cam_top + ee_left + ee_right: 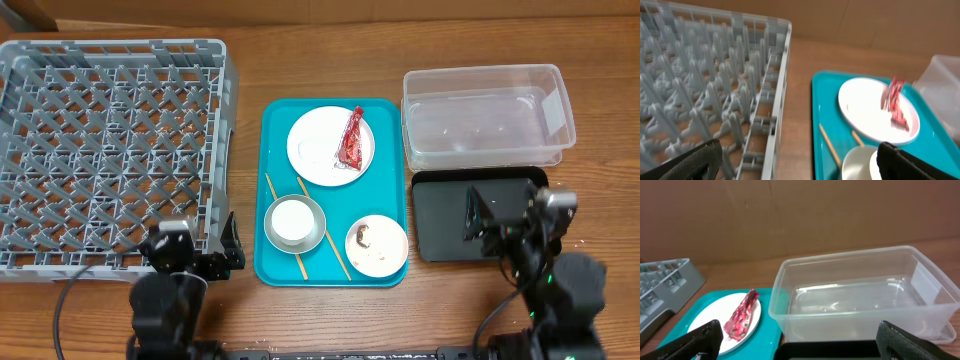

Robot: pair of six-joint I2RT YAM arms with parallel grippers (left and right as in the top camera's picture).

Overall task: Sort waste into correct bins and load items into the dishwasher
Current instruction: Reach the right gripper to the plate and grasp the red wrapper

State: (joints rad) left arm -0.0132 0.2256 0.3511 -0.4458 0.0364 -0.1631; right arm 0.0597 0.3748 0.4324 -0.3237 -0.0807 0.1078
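A red shiny wrapper [352, 139] lies on the large white plate [322, 150] at the back of the teal tray [272, 190]; the wrapper also shows in the left wrist view [896, 102] and the right wrist view [741, 315]. A grey metal bowl [314, 213] holds a white cup [293, 222]. A small bowl [377, 244] holds a brown food lump [362, 238]. Two chopsticks [283, 228] lie by the metal bowl. The grey dish rack [105, 150] is at the left. The clear tub [487, 115] and black tray [445, 215] are at the right. My left gripper [797, 165] is open and empty by the rack's near right corner. My right gripper [799, 345] is open and empty over the black tray.
The wooden table's front edge is close behind both arms. A cardboard wall [800, 215] stands behind the table. A strip of bare wood [245, 190] separates the rack from the teal tray.
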